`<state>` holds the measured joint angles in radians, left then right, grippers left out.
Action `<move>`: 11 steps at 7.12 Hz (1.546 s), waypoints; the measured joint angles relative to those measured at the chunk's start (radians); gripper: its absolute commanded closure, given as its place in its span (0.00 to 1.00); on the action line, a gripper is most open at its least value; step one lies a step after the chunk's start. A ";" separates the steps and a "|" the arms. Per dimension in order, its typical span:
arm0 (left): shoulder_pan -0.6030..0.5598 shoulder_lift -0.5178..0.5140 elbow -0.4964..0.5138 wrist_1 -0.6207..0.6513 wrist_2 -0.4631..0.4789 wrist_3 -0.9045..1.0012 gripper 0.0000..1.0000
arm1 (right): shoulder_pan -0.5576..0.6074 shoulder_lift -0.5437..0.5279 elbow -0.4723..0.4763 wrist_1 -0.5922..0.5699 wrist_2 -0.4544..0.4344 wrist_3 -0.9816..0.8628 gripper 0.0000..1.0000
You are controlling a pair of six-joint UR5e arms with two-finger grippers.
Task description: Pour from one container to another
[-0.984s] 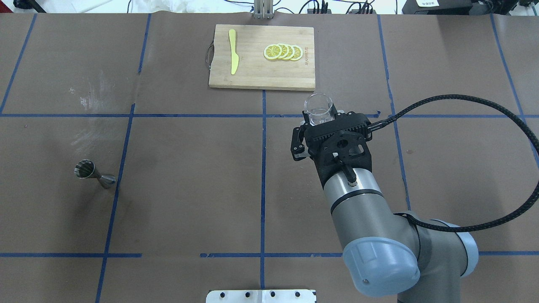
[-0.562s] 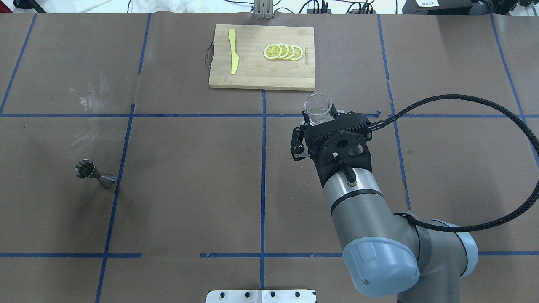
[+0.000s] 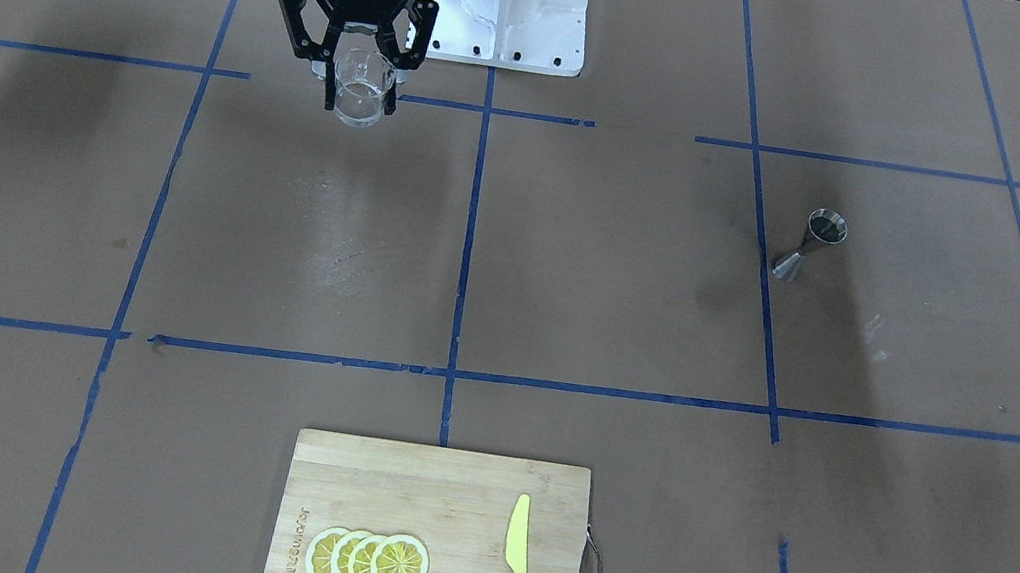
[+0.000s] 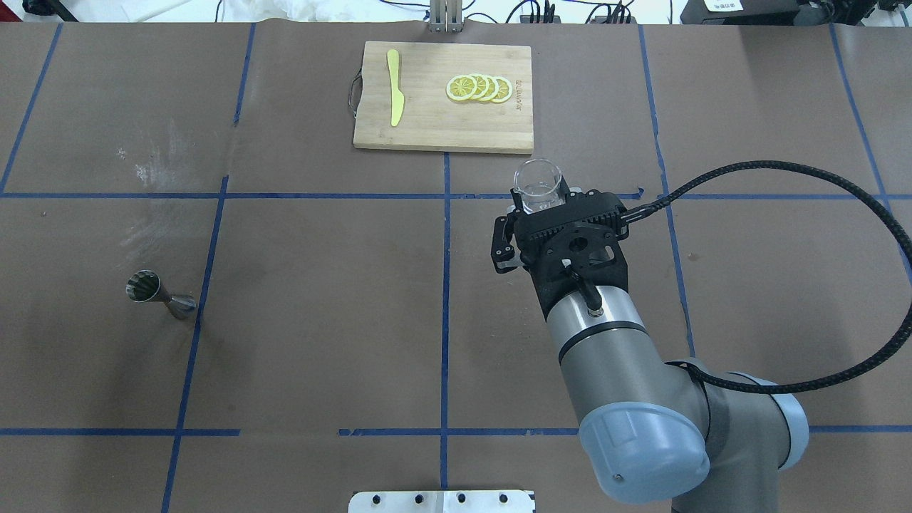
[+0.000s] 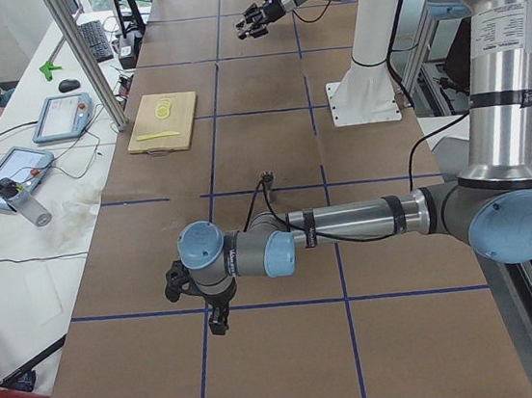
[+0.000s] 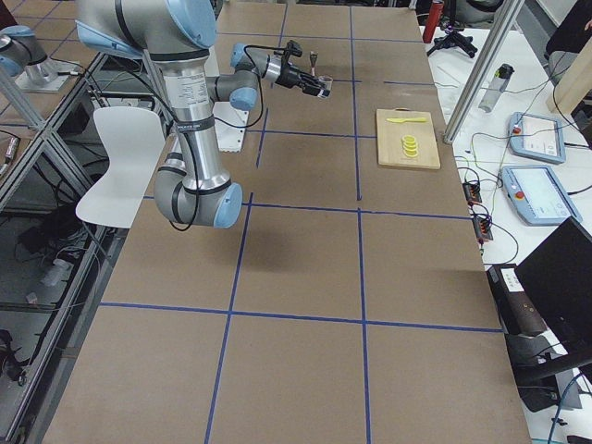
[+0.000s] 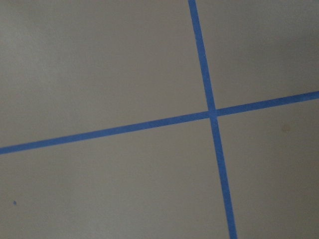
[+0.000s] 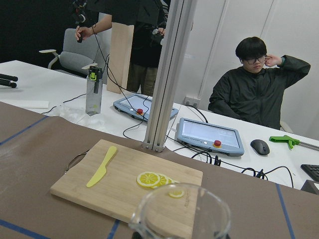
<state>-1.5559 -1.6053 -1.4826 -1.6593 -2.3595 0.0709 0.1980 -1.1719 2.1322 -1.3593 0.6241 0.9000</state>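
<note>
My right gripper point(image 3: 358, 98) is shut on a clear glass beaker point(image 3: 362, 93), held upright above the table right of centre; the overhead view shows the beaker's rim point(image 4: 539, 179) past the wrist. In the right wrist view the beaker point(image 8: 180, 213) fills the bottom edge and looks empty. A steel jigger point(image 4: 158, 295) stands alone on the table's left side, far from the beaker. My left gripper point(image 5: 193, 303) shows only in the exterior left view, low over the near table end, and I cannot tell whether it is open or shut. The left wrist view holds only brown paper and blue tape.
A wooden cutting board point(image 4: 427, 132) lies at the far middle with a yellow knife point(image 4: 394, 85) and several lemon slices point(image 4: 479, 88) on it. The right arm's black cable point(image 4: 841, 214) loops over the right side. A seated person point(image 8: 254, 94) and tablets lie beyond the far edge.
</note>
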 measured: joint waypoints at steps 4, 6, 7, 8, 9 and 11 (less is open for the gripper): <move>-0.012 0.001 -0.043 0.042 -0.017 0.003 0.00 | 0.009 -0.010 -0.001 0.005 0.002 0.005 1.00; -0.011 -0.002 -0.045 0.042 -0.017 0.003 0.00 | 0.019 -0.103 -0.011 0.131 0.001 0.004 1.00; -0.011 -0.002 -0.046 0.042 -0.017 0.003 0.00 | 0.020 -0.181 -0.037 0.250 -0.001 0.003 1.00; -0.011 -0.002 -0.047 0.041 -0.017 0.003 0.00 | 0.021 -0.257 -0.073 0.370 -0.005 0.004 1.00; -0.011 -0.001 -0.049 0.041 -0.018 0.003 0.00 | 0.022 -0.322 -0.111 0.475 -0.015 0.007 1.00; -0.012 0.003 -0.053 0.041 -0.018 0.003 0.00 | 0.023 -0.401 -0.272 0.700 -0.053 0.023 1.00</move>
<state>-1.5676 -1.6021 -1.5359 -1.6183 -2.3776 0.0736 0.2205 -1.5732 1.8604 -0.6590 0.5716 0.9231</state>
